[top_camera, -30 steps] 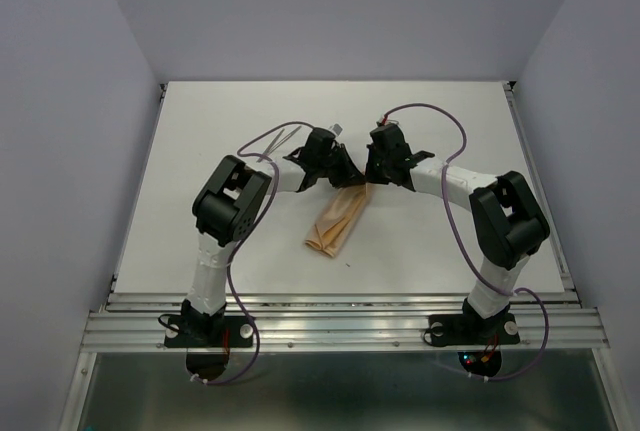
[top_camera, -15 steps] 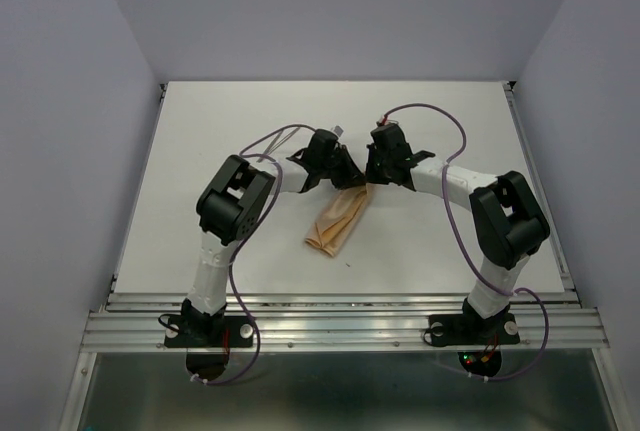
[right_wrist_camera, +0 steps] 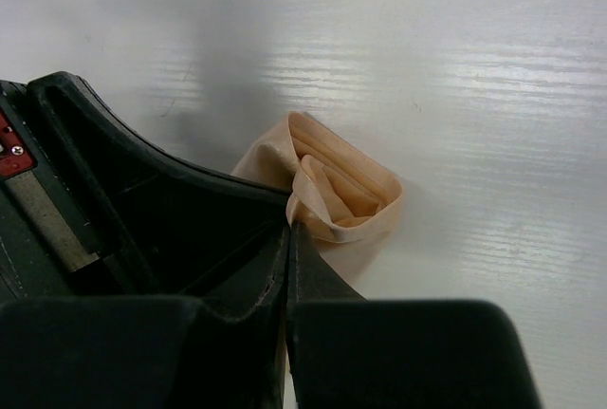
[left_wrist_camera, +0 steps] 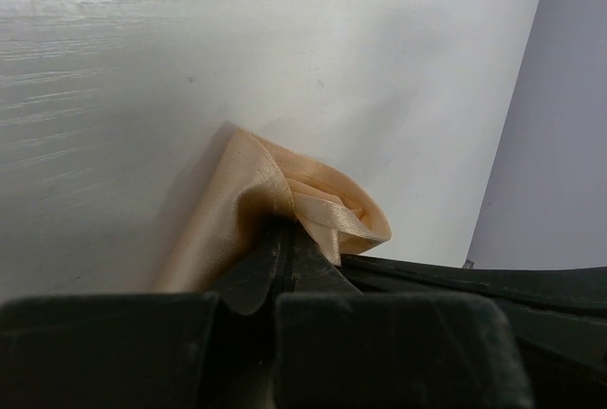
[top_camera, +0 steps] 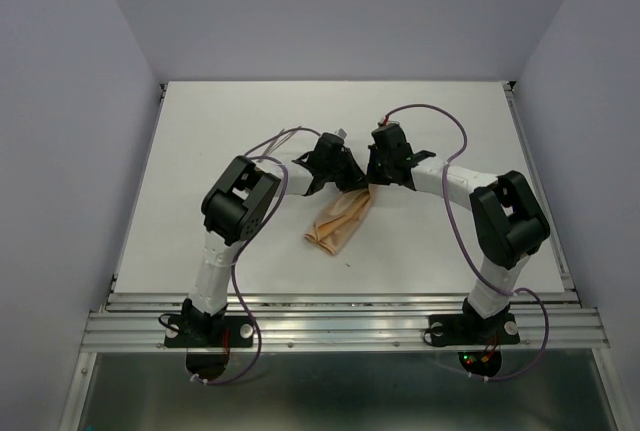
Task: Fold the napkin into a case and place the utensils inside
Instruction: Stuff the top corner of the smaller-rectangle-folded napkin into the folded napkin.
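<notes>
Starting on the left: the left gripper (top_camera: 350, 183) is clamped tight on the far end of the napkin (top_camera: 338, 221). Only its own wrist view really proves that, with the jaws pressed together and a fold of peach cloth caught between the tips. From above you just see black gripper bodies crowding that end.

The rest of the napkin trails away from the grippers toward the arm bases as a narrow folded strip lying on the desk (top_camera: 450, 241). Both wrist views also show the gripped end bulging open into a small looped mouth with layers inside. The overhead view is too small to show that.

The right gripper (top_camera: 371, 183) sits just beside the left one, nipped closed on the same end. Its wrist view has the cloth edge caught right at the tips.

Room-wise, it's tight between the two grippers since they're nearly touching. There's plain white desk on the right one's outer side, the thin utensils lie just left of the left one, and the desk edges are well away from both.

Pale lilac walls (top_camera: 60, 151) box in the left, back and right. An aluminium rail (top_camera: 340, 326) runs along the near edge by the bases.
</notes>
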